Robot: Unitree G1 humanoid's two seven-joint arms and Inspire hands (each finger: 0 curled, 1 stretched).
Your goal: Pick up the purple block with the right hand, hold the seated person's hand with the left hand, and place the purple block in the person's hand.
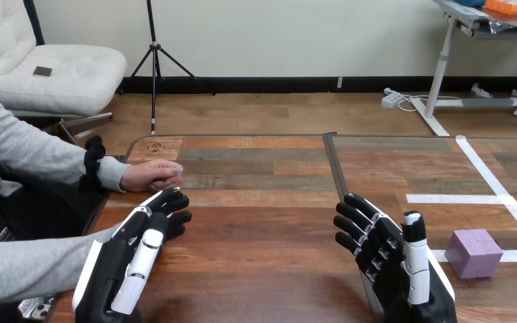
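While the big brown wooden table point(262, 269) takes up the lower half of the view, a dark thin line point(332, 168) runs down it from 12 o'clock and splits the top in two. White tape lines point(491, 171) make part of a box on the side at 3 o'clock.

A long grey sleeve point(33, 151) comes in from 9 o'clock. A second grey sleeve point(20, 269) lies at 8 o'clock, and its far end goes behind the robot's left arm.

The robot's black and white left hand point(131, 256) is at 7 o'clock, with its thumb side facing up. Its fingers are loose and a little bent, and it holds nothing. The right hand point(384, 256) is at 5 o'clock. Its fingers are spread out and a little bent, its thumb is straight, and it holds nothing too.

The person's hand point(151, 176) rests on the table at 9 o'clock with its fingers tucked in. The left hand's fingertips point(173, 198) are just under it, at its 5 o'clock. I cannot tell if they touch.

The small, boxy purple block point(472, 253) sits on the table at 4 o'clock, on top of a tape line. It is at 3 o'clock from the right hand, near it but not touching.

A tiny round mark point(155, 147) is printed on the table at 12 o'clock from the person's hand. It is too small to read.
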